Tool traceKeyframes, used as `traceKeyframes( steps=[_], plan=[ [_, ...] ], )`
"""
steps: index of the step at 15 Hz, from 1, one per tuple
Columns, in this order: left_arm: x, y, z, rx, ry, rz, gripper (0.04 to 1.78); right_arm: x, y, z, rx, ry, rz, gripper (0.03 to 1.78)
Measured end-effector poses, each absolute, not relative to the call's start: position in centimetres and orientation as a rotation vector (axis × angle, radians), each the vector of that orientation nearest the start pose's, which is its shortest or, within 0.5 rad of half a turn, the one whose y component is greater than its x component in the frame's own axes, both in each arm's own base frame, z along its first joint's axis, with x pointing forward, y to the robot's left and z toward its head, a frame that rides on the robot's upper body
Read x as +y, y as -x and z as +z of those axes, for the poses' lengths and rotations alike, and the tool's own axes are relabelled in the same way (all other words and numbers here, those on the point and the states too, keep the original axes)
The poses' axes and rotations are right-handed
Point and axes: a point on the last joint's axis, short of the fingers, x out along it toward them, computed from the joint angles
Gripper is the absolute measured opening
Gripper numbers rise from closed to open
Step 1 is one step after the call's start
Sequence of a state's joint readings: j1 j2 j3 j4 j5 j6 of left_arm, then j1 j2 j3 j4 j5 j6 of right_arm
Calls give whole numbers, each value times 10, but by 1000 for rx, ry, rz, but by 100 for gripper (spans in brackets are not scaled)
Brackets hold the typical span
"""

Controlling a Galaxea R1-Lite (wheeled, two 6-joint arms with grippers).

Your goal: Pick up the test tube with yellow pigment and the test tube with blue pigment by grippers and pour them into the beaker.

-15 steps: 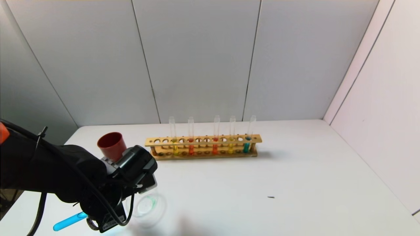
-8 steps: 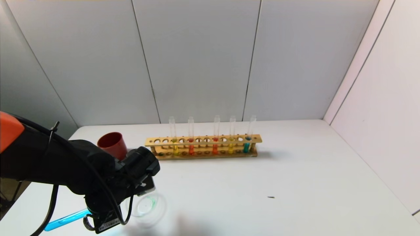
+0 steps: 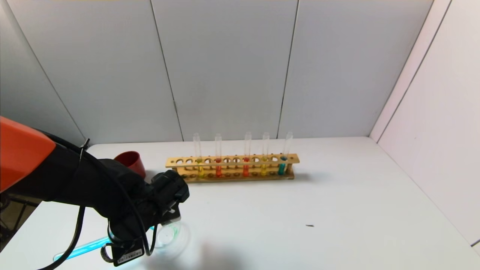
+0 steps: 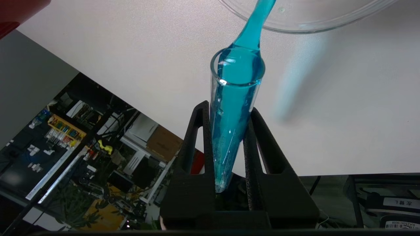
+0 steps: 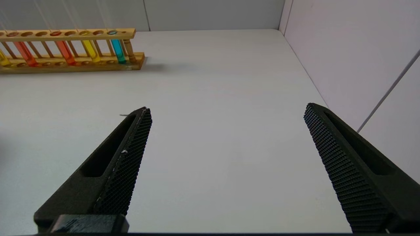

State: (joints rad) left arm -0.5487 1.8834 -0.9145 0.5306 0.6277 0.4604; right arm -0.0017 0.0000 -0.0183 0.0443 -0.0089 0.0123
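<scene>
While the pour is under way, the following is noted.

Blue tube: the test tube with blue pigment [image 4: 234, 108] is held tilted, its open mouth toward the beaker [image 3: 168, 235] at the near left of the table [image 3: 300, 210]; a cyan stream is seen in the left wrist view running from the mouth to the beaker's rim [image 4: 311, 28].

Left gripper: the left gripper [image 4: 226, 137] is closed onto the tube along its upper half, both black fingers [image 4: 197, 137] pressed against the glass, the round base sticking out far beyond them.

Handling, blue tube: thin glass, judged light, stiff, smooth and breakable; a firm but modest squeeze is judged enough, since a wet wall may slip under the pads.

Hold point: mid to upper body is judged best, the mouth being left free of the fingers.

Yellow tube: the test tube with yellow pigment [image 3: 264, 159] is seen upright in the wooden rack [image 3: 232, 167] at the back of the table, well apart from the beaker; a second yellow one stands at the rack's left end.

Handling, yellow tube: the same fragility is expected; the bare glass above the rack's top rail is judged the place to be gripped.

Right gripper: the right gripper [image 5: 226, 170] is spread wide above bare table, nothing held or touched.

Red cup: a red cup [image 3: 131, 161] stands behind the left arm, partly hidden.
</scene>
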Motion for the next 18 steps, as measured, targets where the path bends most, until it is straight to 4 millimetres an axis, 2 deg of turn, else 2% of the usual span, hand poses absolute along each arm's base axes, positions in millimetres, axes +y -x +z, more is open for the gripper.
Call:
traceKeyframes(
  steps=[18],
  plan=[
    [-136,-242,83,1384,-1334,-223,31,0,24,76,26,-12,-11,170]
  ],
)
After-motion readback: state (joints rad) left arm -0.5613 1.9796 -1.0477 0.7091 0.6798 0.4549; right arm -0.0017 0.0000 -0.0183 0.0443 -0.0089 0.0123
